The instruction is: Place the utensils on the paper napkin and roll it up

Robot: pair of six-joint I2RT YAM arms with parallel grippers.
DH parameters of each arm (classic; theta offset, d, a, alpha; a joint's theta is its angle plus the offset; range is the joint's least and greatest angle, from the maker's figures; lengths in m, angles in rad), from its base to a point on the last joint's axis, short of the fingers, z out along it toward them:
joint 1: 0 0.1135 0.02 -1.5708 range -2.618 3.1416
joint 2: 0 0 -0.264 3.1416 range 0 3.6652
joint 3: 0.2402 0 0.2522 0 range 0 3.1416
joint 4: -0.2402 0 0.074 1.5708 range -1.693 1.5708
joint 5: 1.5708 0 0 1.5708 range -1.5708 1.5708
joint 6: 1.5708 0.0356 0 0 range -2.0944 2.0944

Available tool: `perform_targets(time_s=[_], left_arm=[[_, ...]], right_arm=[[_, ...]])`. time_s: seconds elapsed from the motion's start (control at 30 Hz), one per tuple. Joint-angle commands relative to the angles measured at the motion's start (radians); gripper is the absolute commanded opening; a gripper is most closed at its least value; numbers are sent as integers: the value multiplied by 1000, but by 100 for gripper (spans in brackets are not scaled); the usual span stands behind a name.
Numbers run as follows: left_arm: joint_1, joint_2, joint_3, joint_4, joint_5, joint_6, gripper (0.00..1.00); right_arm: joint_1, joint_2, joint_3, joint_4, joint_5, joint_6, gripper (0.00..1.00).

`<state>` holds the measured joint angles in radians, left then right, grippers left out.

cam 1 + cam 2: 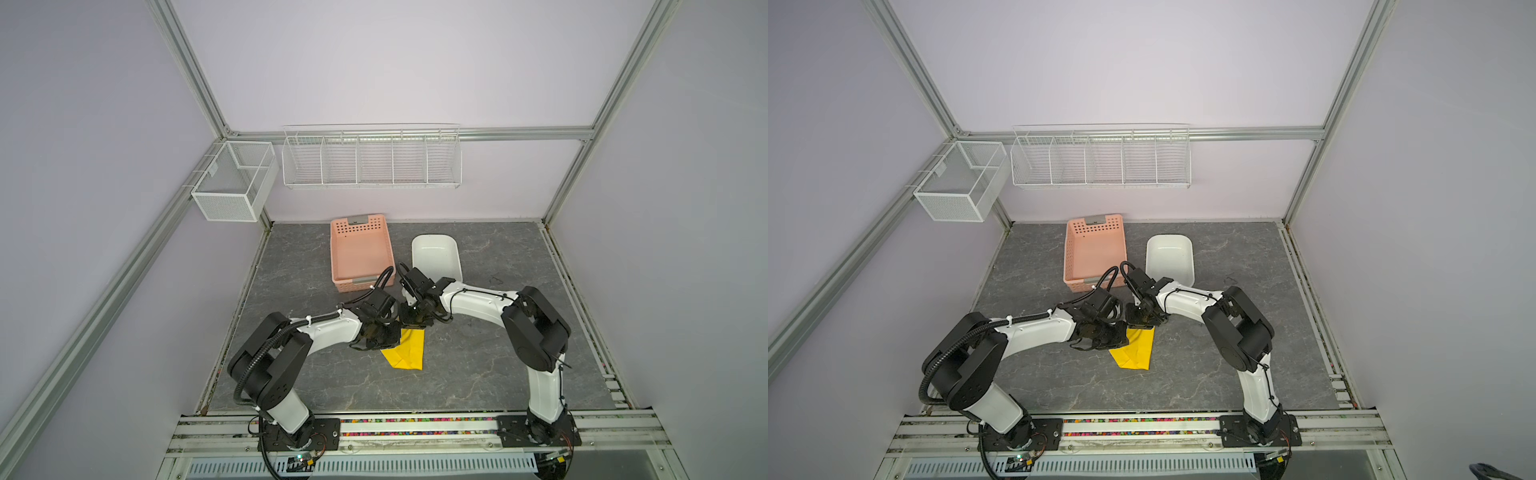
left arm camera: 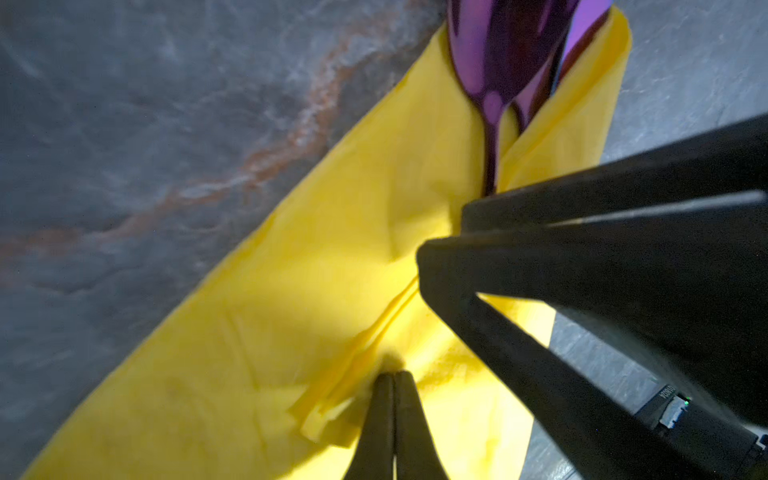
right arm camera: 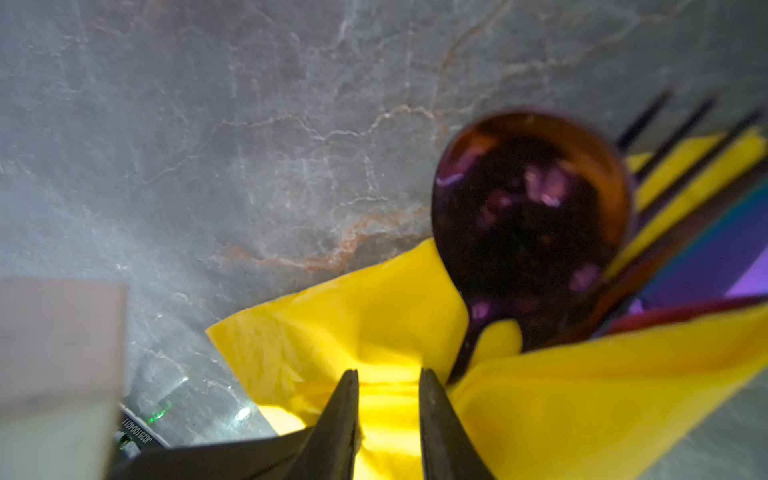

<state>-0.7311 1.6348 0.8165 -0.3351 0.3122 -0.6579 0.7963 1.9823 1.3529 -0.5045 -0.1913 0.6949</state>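
The yellow paper napkin [image 1: 405,351] [image 1: 1136,351] lies folded over mid-table, wrapped around the utensils. Their purple-blue heads [image 2: 498,50] stick out of one end, and the spoon bowl [image 3: 528,208] fills the right wrist view beside dark fork tines. My left gripper [image 2: 392,374] [image 1: 386,336] is shut, its tips pressing down on a fold of the napkin [image 2: 332,291]. My right gripper [image 3: 388,372] [image 1: 411,322] stands over the napkin's far end with its jaws a little apart, yellow paper [image 3: 374,311] showing in the gap. Its black fingers [image 2: 582,257] cross the left wrist view.
A pink perforated basket [image 1: 359,224] and a white oblong tub [image 1: 455,257] stand just behind the two grippers. On the back wall hangs a white wire rack [image 1: 372,158], and on the left wall a mesh box [image 1: 235,183]. Both arms meet close together at the middle.
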Motion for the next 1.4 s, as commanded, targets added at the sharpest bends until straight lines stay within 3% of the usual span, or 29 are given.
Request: perform_targets(time_s=[0.0,0.57,1.03,1.37], left_arm=[[-2,14,-22,-29,-20,-1,0],[-2,14,-17,-38,-18,4,0],[-2,24,-12,-36,-14,3,0],[-2,20,-13,-37,-16,3,0]], right_arm=[[0,-56,36,-34,43,-5,29],[-7,85,130,-42,5,-32,31],[-6,57,123,-117,102,-46,34],[-8,39,135,-118,95,-46,35]])
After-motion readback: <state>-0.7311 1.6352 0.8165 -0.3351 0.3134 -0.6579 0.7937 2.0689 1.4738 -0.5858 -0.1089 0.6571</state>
